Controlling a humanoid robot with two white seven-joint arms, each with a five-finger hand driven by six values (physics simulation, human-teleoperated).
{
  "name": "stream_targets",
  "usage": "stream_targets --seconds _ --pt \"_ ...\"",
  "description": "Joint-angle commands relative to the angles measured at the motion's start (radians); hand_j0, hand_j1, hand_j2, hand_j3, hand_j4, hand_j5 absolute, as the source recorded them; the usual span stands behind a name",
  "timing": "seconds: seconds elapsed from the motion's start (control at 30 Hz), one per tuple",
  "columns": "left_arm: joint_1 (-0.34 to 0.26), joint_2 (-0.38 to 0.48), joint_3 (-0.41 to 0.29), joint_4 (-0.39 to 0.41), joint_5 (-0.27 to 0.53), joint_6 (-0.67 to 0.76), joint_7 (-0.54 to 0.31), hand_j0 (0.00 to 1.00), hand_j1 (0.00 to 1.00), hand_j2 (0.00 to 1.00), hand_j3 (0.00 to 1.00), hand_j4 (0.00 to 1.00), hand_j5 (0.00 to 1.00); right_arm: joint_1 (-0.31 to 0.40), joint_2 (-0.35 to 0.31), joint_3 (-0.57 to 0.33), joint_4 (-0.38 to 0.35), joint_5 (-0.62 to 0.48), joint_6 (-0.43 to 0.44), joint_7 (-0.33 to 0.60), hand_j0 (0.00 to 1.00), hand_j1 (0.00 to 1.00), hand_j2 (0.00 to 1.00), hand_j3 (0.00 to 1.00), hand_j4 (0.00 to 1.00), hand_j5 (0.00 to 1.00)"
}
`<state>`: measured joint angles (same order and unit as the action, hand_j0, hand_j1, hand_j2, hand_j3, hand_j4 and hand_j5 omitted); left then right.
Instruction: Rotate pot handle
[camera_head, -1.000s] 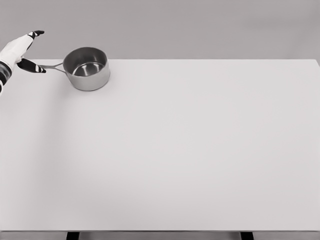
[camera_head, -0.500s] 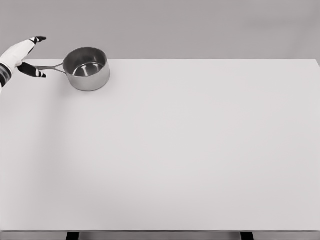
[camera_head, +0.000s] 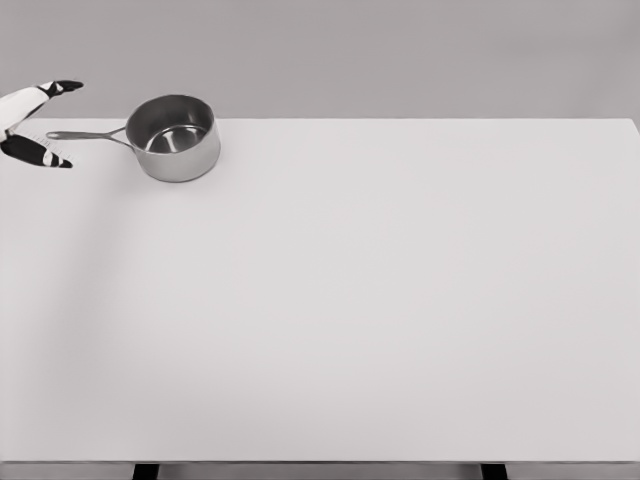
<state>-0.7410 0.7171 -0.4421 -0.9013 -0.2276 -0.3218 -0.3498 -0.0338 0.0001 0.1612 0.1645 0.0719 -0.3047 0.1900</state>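
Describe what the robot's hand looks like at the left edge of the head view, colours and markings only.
Only part of the left hand shows, near the pot handle. Its fingers are slim and tapered, white with black bands and black tips. No cables or sleeve are visible. The right hand is out of view.

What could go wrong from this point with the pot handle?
The left hand is open at the picture's left edge, apart from the handle, so a regrasp may miss the thin rod. The pot sits near the table's far left corner; a sideways push could slide it off rather than turn it.
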Motion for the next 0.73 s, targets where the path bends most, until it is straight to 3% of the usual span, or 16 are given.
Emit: stream_targets --seconds 0.0,0.07,0.13,0.17,0.27,0.33,0.57,0.7 --pt "0.000 0.116 0.003 -0.247 0.160 -0.009 -0.025 1.00 1.00 1.00 1.00 1.00 1.00 0.000 0.000 0.000 0.001 0.000 -0.001 0.000 1.00 1.00 1.00 1.00 1.00 1.00" --pt "0.038 0.188 0.008 -0.490 0.278 -0.078 -0.015 1.00 1.00 1.00 1.00 1.00 1.00 0.000 0.000 0.000 0.000 0.000 -0.001 0.000 1.00 1.00 1.00 1.00 1.00 1.00" --pt "0.097 0.272 0.005 -0.660 0.428 -0.140 -0.008 1.00 1.00 1.00 1.00 1.00 1.00 0.000 0.000 0.000 0.000 0.000 0.001 0.000 1.00 1.00 1.00 1.00 1.00 1.00" --pt "0.118 0.277 0.002 -0.731 0.453 -0.160 -0.008 1.00 1.00 1.00 1.00 1.00 1.00 0.000 0.000 0.000 0.000 0.000 -0.001 0.000 1.00 1.00 1.00 1.00 1.00 1.00" --pt "0.242 0.278 0.002 -0.843 0.453 -0.259 -0.009 1.00 1.00 1.00 1.00 1.00 1.00 0.000 0.000 0.000 0.000 0.000 -0.001 0.000 1.00 1.00 1.00 1.00 1.00 1.00" --pt "0.325 0.295 0.002 -0.852 0.448 -0.270 -0.015 1.00 1.00 1.00 1.00 1.00 1.00 0.000 0.000 0.000 0.000 0.000 -0.001 0.000 1.00 1.00 1.00 1.00 1.00 1.00" --pt "0.390 0.301 0.000 -0.861 0.435 -0.289 -0.020 1.00 1.00 1.00 1.00 1.00 1.00 0.000 0.000 0.000 0.000 0.000 -0.001 0.000 1.00 1.00 1.00 1.00 1.00 1.00" --pt "0.393 0.329 0.000 -0.861 0.386 -0.289 -0.020 1.00 1.00 1.00 1.00 1.00 1.00 0.000 0.000 0.000 0.000 0.000 -0.001 0.000 1.00 1.00 1.00 1.00 1.00 1.00"
